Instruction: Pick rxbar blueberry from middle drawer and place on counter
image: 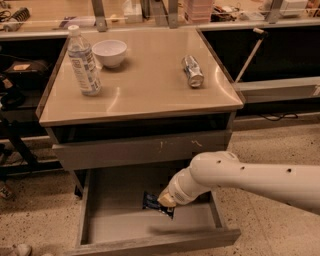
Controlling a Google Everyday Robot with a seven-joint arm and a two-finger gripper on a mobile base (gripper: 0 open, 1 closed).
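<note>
Lab-like workroom: speckled floor point(280, 150), cluttered benches point(50, 12), hand point(165, 201) in the middle drawer point(150, 243).

Water btl point(83, 62), wht bowl point(110, 52), can point(192, 71) on its side, all well apart from claw point(165, 201), lower centre.

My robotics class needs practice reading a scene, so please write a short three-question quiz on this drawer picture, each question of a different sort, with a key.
1. True or false: the can stands upright on the counter.
2. Where is the gripper? A) above the counter B) down in the open middle drawer, at the rxbar blueberry C) on the floor outside the drawer
3. Name the thing standing beside the white bowl.
Key: 1 false, it lies on its side. 2 B. 3 the clear bottle.
</note>
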